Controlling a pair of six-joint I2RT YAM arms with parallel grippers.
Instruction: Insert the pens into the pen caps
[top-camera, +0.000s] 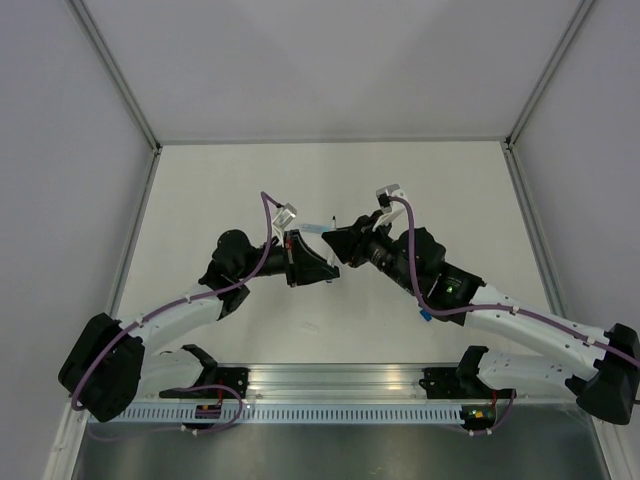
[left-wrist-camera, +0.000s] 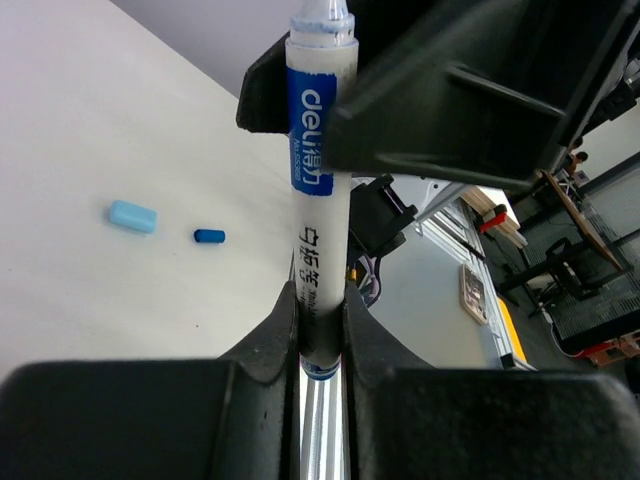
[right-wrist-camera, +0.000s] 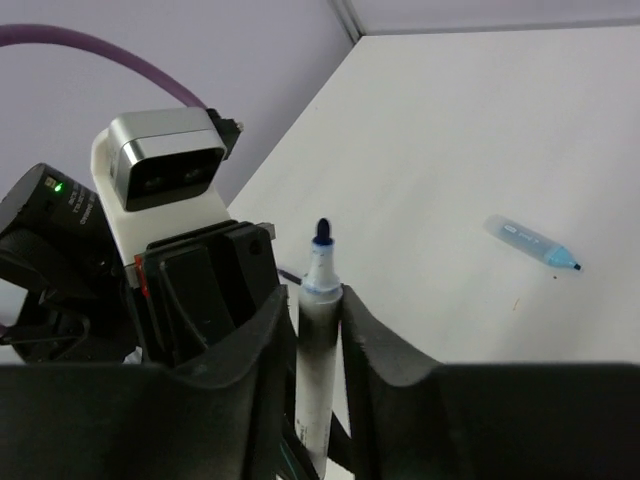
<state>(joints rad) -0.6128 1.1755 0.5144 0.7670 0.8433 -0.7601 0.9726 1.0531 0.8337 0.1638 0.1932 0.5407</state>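
Note:
A white-barrelled pen (left-wrist-camera: 318, 150) with a blue label hangs above the table between both arms. My left gripper (left-wrist-camera: 322, 310) is shut on its barrel near one end. The other end, with its bare dark blue tip (right-wrist-camera: 322, 235), lies between the fingers of my right gripper (right-wrist-camera: 320, 300). Those jaws stand slightly open, with a thin gap on one side of the pen. From above, the left gripper (top-camera: 312, 262) and the right gripper (top-camera: 350, 245) meet nose to nose at the table's middle. A pale blue pen cap (left-wrist-camera: 132, 216) and a small dark blue pen cap (left-wrist-camera: 209, 236) lie on the table. A translucent blue pen lies apart from them.
The left wrist's silver camera housing (right-wrist-camera: 165, 170) sits close beside the right fingers. Grey walls (top-camera: 320, 70) enclose the white table on three sides. A metal rail (top-camera: 330, 385) runs along the near edge between the arm bases.

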